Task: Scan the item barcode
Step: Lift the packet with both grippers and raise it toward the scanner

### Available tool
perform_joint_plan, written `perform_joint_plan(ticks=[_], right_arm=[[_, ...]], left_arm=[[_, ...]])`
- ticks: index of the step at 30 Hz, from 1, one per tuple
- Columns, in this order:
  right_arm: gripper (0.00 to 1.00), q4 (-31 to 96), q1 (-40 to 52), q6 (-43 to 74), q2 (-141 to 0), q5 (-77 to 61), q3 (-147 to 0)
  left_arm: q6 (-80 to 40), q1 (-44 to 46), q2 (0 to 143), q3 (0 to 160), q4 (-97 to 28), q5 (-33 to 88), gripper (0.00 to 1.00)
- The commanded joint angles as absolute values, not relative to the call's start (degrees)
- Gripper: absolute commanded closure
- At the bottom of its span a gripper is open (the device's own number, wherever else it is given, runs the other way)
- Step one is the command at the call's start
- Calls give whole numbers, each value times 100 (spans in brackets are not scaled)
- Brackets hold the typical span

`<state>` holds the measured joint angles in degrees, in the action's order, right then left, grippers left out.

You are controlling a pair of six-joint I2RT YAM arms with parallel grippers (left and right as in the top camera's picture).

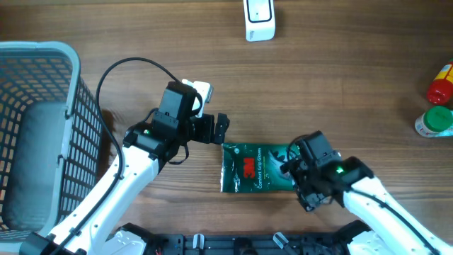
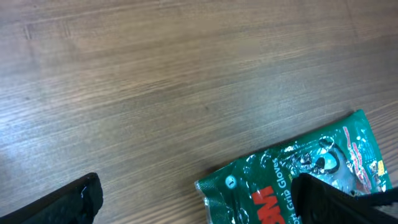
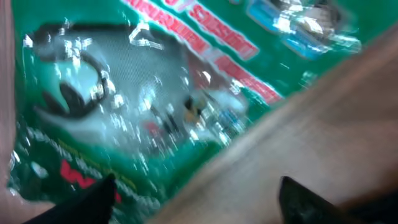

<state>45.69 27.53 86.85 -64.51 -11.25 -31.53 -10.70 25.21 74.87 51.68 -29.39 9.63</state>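
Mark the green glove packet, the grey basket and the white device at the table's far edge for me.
Green glove packet (image 1: pixel 251 170), overhead view, on the printed front near its middle.
Grey basket (image 1: pixel 35 48), overhead view, on its top rim.
White device (image 1: pixel 259 21), overhead view, on its body.

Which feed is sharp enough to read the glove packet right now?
Overhead: sharp, evenly lit, the packet large print legible. Left wrist: fairly sharp, glare flecks on its foil. Right wrist: very close and blurred, print smeared, bright glare streaks.
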Motion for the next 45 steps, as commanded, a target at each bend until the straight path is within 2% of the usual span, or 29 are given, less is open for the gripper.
perform_joint_plan(ticks=[1, 3, 4, 6, 8, 11, 16, 17, 19, 21, 24, 26, 29, 36, 37, 38, 39, 45], right_arm=[[24, 3798, 2786, 9008, -6919, -1000, -2685], [25, 3671, 2786, 9002, -7277, -1044, -2655], [30, 3594, 2786, 8989, -7437, -1055, -2655], [63, 3413, 2783, 8705, -7708, -1004, -2655], [95, 3339, 2783, 8246, -7942, -333, -2655], [96, 3284, 2751, 7867, -7981, -143, -2742], [95, 3697, 2650, 4342, -6764, -788, -4117], [96, 3660, 2650, 3557, -6401, -1031, -4285], [96, 3636, 2650, 2847, -5920, -1487, -4346], [96, 3691, 2650, 2193, -5378, -1955, -4346], [96, 3691, 2650, 1529, -4823, -2473, -4346], [96, 3680, 2648, 1326, -4639, -2803, -4346], [96, 3527, 2650, 1188, -4617, -3245, -4346], [96, 2995, 2648, 1181, -4617, -3308, -4346], [96, 2956, 2648, 1192, -4617, -3308, -4346], [96, 2928, 2648, 1201, -4617, -3306, -4346], [96, 2882, 2648, 1203, -4617, -3280, -4346], [96, 2434, 2648, 1374, -4617, -3199, -4353]], left_arm=[[-1140, 2484, 7516, 5153, -2888, 884, 0], [-1140, 2484, 7516, 5153, -2888, 884, 0], [-1140, 2484, 7516, 5153, -2886, 884, 0], [-1140, 2484, 7516, 5153, -2888, 886, 0], [-1142, 2484, 7516, 5153, -2891, 888, 0], [-1140, 2484, 7513, 5153, -2891, 888, 0], [-1245, 2418, 7511, 5153, -2757, 1107, 0], [-1245, 2305, 7511, 5153, -2711, 1326, 0], [-1243, 2025, 7511, 5153, -2652, 1822, 0], [-1181, 1557, 7511, 5153, -2630, 2775, 0], [-370, 1201, 7511, 5153, -2637, 4377, 0], [285, 1133, 7511, 5153, -2687, 5419, 0], [740, 1133, 7513, 5153, -2731, 6329, 0], [862, 1133, 7513, 5153, -2810, 7273, 1], [862, 1133, 7513, 5153, -2810, 7317, 10], [862, 1133, 7513, 5153, -2814, 7411, 25], [864, 1133, 7513, 5153, -2871, 7465, 30], [1192, 1133, 7513, 5153, -3662, 7443, 27]])
